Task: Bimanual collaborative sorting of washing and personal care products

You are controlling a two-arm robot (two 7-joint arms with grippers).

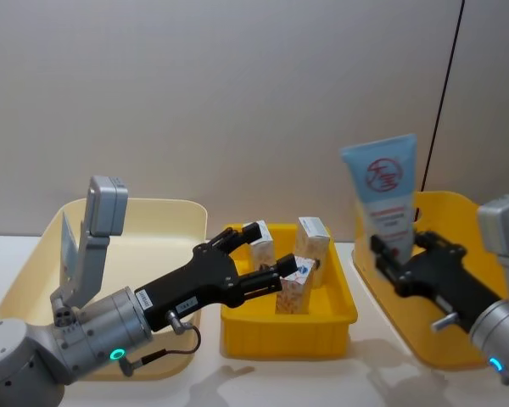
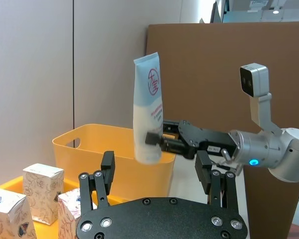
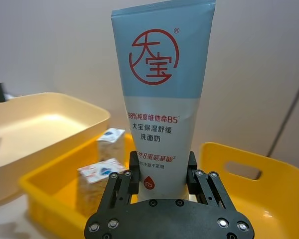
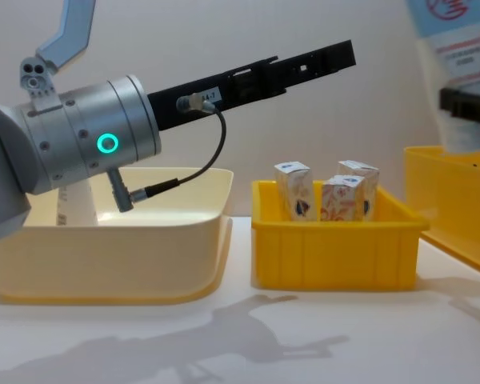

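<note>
- Why is the right gripper (image 1: 397, 257) clamped low on the tube (image 1: 383, 191)?
- So the tube stands upright, right of frame, over the bin (image 1: 456, 214) edge, with open room below.
- And the left gripper (image 1: 270, 252)?
- Spread wide and empty above the cartons (image 1: 312, 237), mid-frame. The tray (image 1: 284, 343) walls crowd them.

head high, chest low, cartons (image 1: 312, 240) shared

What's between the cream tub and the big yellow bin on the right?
The small yellow tray holding three white cartons, seen in head and chest views; the open left gripper hovers over it; the right gripper grips a tube.
</note>
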